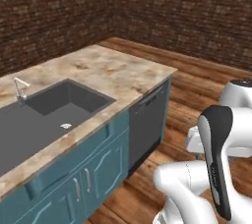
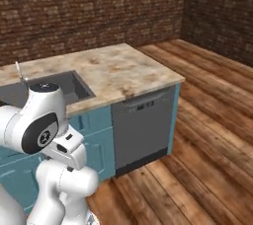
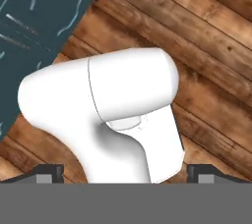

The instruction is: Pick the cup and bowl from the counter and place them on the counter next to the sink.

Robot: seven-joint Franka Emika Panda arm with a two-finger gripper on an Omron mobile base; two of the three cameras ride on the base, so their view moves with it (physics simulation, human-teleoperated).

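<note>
Left base view: sink (image 1: pixel 54 107) beside bare tabletop (image 1: pixel 115 70); my jaws wide, holding nothing; I'd locate cup and bowl first.

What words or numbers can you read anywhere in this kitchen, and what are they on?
None: there are no words, numbers or signs to read here.
The counter, the sink, the teal cabinet doors, the grey dishwasher front and the brick wall are all plain.
</note>
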